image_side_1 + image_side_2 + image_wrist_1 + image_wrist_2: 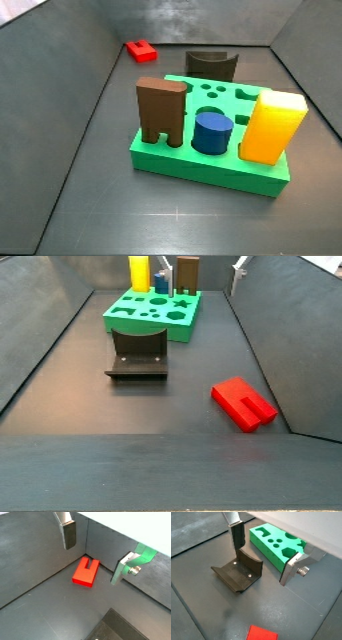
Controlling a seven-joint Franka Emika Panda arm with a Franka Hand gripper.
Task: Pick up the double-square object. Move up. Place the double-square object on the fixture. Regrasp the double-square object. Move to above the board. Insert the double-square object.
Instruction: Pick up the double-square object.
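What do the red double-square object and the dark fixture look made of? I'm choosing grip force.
Double-square object: likely hard plastic, evenly red, matte, crisp edges. Fixture: dark, dull, possibly plastic or coated metal; two small screws show in a wrist view. The tool hangs open above the floor.

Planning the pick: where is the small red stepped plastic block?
The small red stepped plastic block lies flat on the dark floor beside the dark fixture; the open pincer hangs above it.

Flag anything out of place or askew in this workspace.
Nothing looks damaged. The red double-square object lies flat on the floor, angled, apart from the fixture and the board, not yet picked up. The gripper hangs open above it, empty. The brown, blue and yellow blocks stand upright in the board.
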